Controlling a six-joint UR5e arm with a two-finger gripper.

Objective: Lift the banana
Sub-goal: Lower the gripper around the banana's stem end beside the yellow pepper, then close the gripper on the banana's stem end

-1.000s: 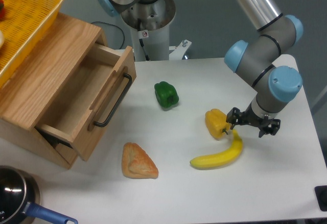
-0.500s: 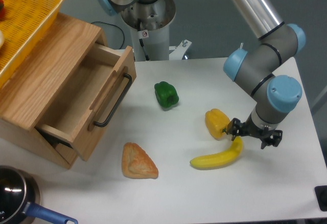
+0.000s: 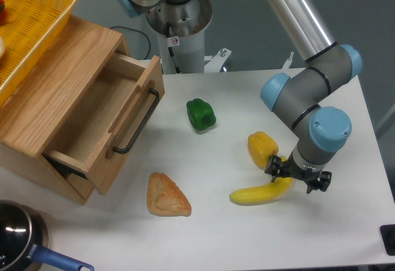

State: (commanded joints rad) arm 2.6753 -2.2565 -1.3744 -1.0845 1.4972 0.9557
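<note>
Banana (image 3: 258, 193) lies on the white table (image 3: 247, 240), lower right of the middle of the frame, flat on its side. It curves up like a smile, and its right end tucks under the gripper (image 3: 298, 178). The yellow pepper (image 3: 261, 149) sits just above it, very near that same end — I cannot tell if the two touch.

The gripper hangs low over the banana's right end. Its two black fingers stand apart, above the fruit, and they do not look pressed onto it yet. So it looks like the grab is about to happen, not done.

How will the banana handle? My guess is it is light and easy to lift. The skin is smooth and a bit slippery, and the shape is round, so it could roll or slide out of a loose pinch. It is also soft inside — squeeze too hard and it gets squashed.

The best place to hold looks like the thick part, across its width, nearer the middle than the thin tip. Held at one end, the long left side may droop and swing. The fingers should also stay off the pepper, since it is so close.
</note>
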